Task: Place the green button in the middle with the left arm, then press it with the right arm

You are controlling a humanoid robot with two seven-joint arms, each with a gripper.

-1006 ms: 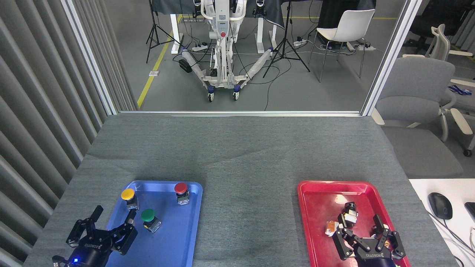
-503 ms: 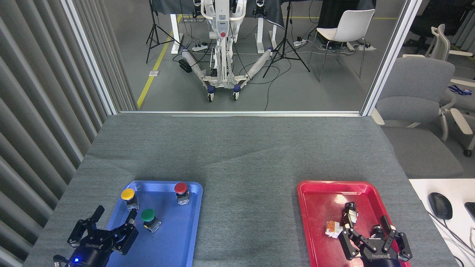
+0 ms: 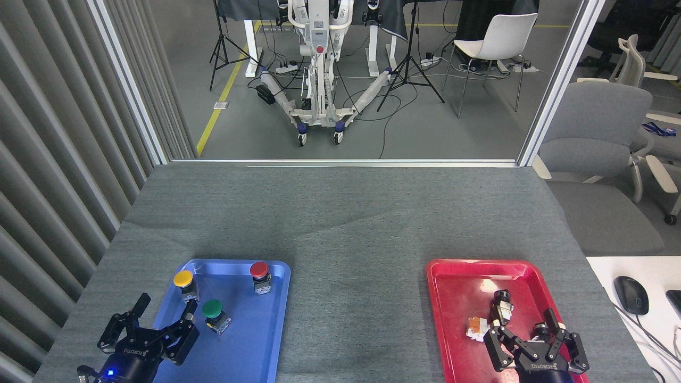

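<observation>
The green button (image 3: 213,313) stands in the blue tray (image 3: 250,351), near the middle of its width. My left gripper (image 3: 162,314), black with a blue light at its base, hovers open over the tray's near left corner, its right fingertip just left of the green button. My right gripper (image 3: 521,327) is open over the near part of the red tray (image 3: 457,330), with nothing between its fingers. The middle (image 3: 356,314), bare grey cloth between the two trays, holds nothing.
A yellow button (image 3: 184,281) and a red button (image 3: 260,274) stand at the blue tray's far end. A small black part (image 3: 501,304) and an orange-white piece (image 3: 475,325) lie in the red tray. A white desk with a mouse (image 3: 631,293) adjoins on the right.
My right gripper moved only slightly right, staying near the black part. The left gripper shifted only slightly. The buttons stayed put.
</observation>
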